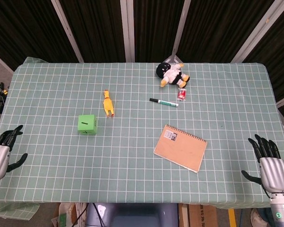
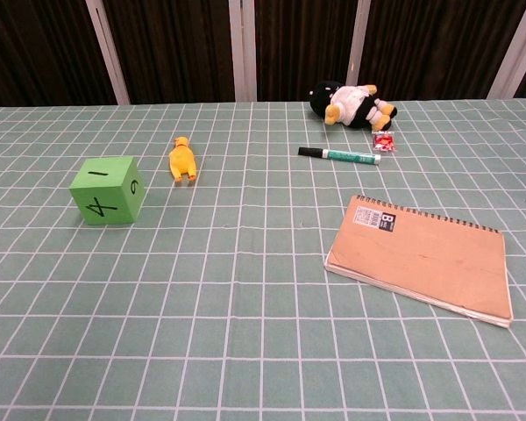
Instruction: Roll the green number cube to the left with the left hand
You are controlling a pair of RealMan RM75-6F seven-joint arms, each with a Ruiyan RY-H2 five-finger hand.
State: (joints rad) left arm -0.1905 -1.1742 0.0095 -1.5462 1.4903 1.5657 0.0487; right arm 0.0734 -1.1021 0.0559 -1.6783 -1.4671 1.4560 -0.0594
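Observation:
The green number cube (image 1: 87, 124) sits on the left half of the green checked table (image 1: 132, 156). In the chest view the green number cube (image 2: 108, 190) shows a 1 on top, a 4 in front and a 9 on its right face. My left hand (image 1: 1, 153) hovers at the table's front left edge, well left of the cube, fingers spread and empty. At the front right edge my right hand (image 1: 269, 162) is likewise spread and holds nothing. Neither hand appears in the chest view.
A yellow rubber chicken (image 1: 108, 103) lies just right of the cube and behind it. A green marker (image 1: 163, 102), a small red packet (image 1: 181, 95) and a plush toy (image 1: 172, 74) lie further back. A brown spiral notebook (image 1: 180, 147) rests right of centre.

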